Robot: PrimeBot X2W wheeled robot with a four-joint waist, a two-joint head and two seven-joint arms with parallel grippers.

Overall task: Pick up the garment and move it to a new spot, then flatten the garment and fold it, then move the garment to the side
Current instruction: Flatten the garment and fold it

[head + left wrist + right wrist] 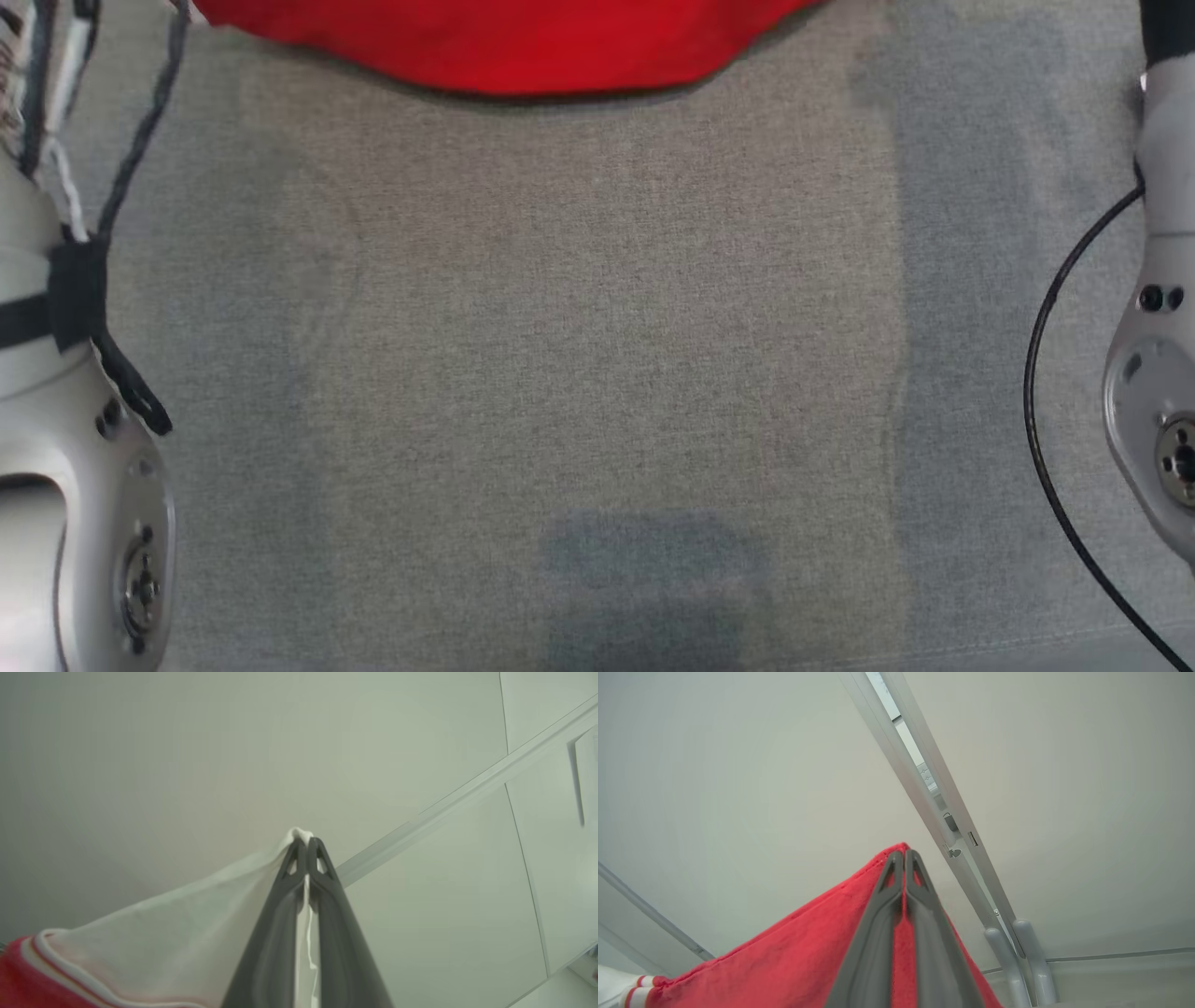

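1. Head view: the garment point(504, 42), bright red here, shows along the top edge. Its curved lower hem lies on or just above a grey surface point(597, 373); I cannot tell which.
2. Head view: the left arm point(84, 523), pale with a black strap point(75, 289) round it, stands at the left edge. The right arm point(1158, 373) stands at the right edge. Both run up out of the picture, well apart, with the grey surface between them.
3. Left wrist view: the left gripper point(307, 845) has its two dark fingers pressed together, pinching a white part of the garment point(163, 933). A small tuft of white cloth pokes out past the tips, and a thin strip shows in the slit between the fingers.
4. Left wrist view: from the pinch the white cloth runs taut to the lower left, where a white band and red cloth fill the corner. Behind are a pale wall and a pale rail point(467, 794) slanting across the right side.
5. Right wrist view: the right gripper point(904, 855) is likewise closed tight, clamped on a red edge of the garment point(798, 956). Red cloth shows in the slit and just past the tips.
6. Right wrist view: the red cloth stretches to the lower left and ends in red and white stripes at the corner. Behind are a pale surface, a metal track point(924, 791) running diagonally, and two grey bars point(1020, 961) at the lower right.
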